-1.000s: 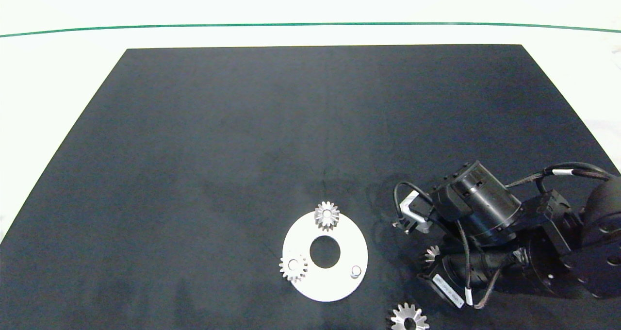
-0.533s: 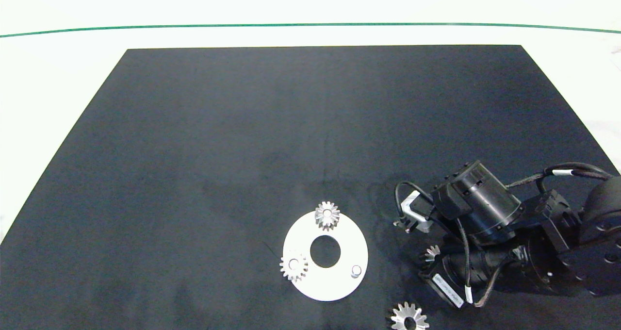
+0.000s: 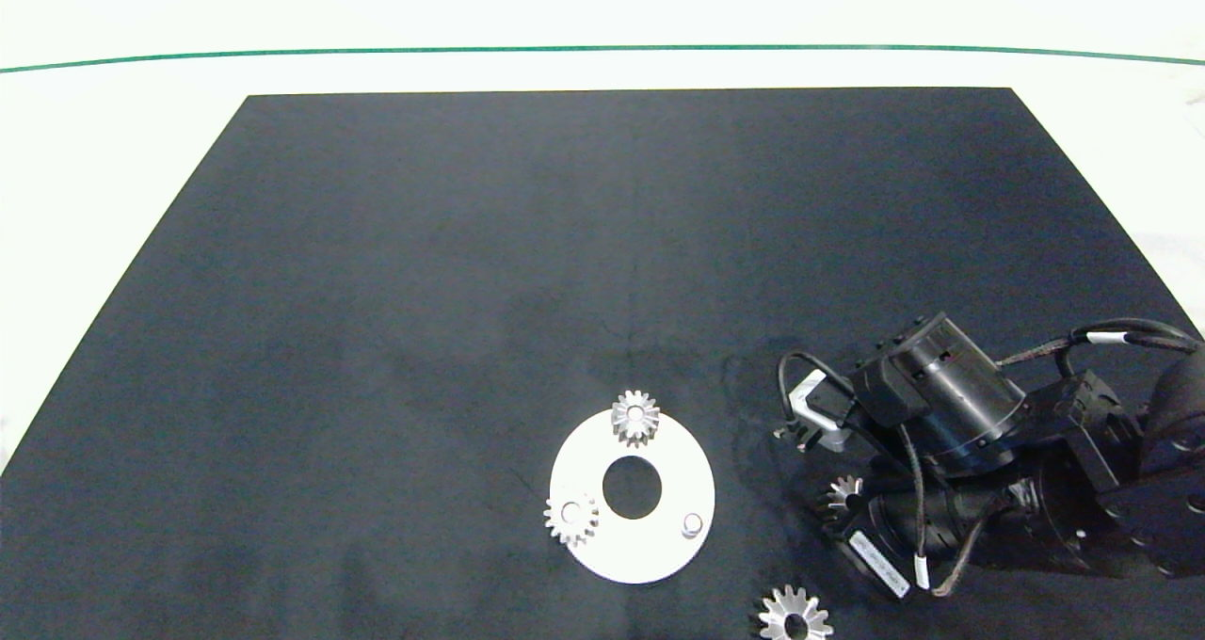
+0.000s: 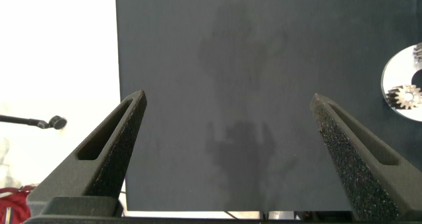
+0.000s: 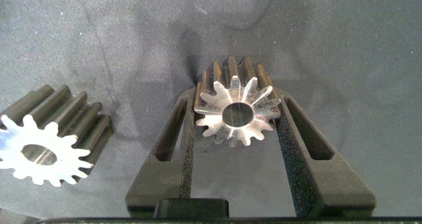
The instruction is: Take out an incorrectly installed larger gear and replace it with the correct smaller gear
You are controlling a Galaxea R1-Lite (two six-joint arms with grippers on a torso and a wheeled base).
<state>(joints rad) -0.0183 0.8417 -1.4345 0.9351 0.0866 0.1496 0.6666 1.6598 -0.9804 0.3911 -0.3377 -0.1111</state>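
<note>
1. Overhead, a dark mat [image 3: 565, 245] covers most of a white table [image 3: 122, 132], with a thin green line [image 3: 377, 53] running across the table beyond the mat's far edge.
2. Near the mat's front edge lies a flat white ring-shaped plate [image 3: 659, 551] with a round hole in its middle.
3. Two small silver gears sit on the plate: the far gear [image 3: 634, 418] at the plate's far rim and the left gear [image 3: 570, 518] at its left rim, both overhanging the edge slightly.
4. A short bare peg [image 3: 692, 524] stands on the plate's right side, with no gear on it.
5. Coming in from the right, the dark right arm [image 3: 988, 414] leans low over the mat, to the right of the plate.
6. The right gripper [image 5: 235, 128] is closed around the smaller gear [image 5: 235, 110], its two grey fingers pressing the gear's toothed sides; the gear's flat face and round centre hole point toward the wrist camera.
7. Seen from overhead, that smaller gear [image 3: 843, 497] is just right of the plate, apart from it, partly hidden by the arm.
8. The larger gear [image 3: 795, 616], with long pointed teeth, lies flat on the mat at the front edge, near the held gear but not touching it; the right wrist view shows it beside the gripper [image 5: 46, 145].
9. The left gripper [image 4: 231, 151] hangs over bare mat well away from the gears, its fingers spread wide and holding nothing.
</note>
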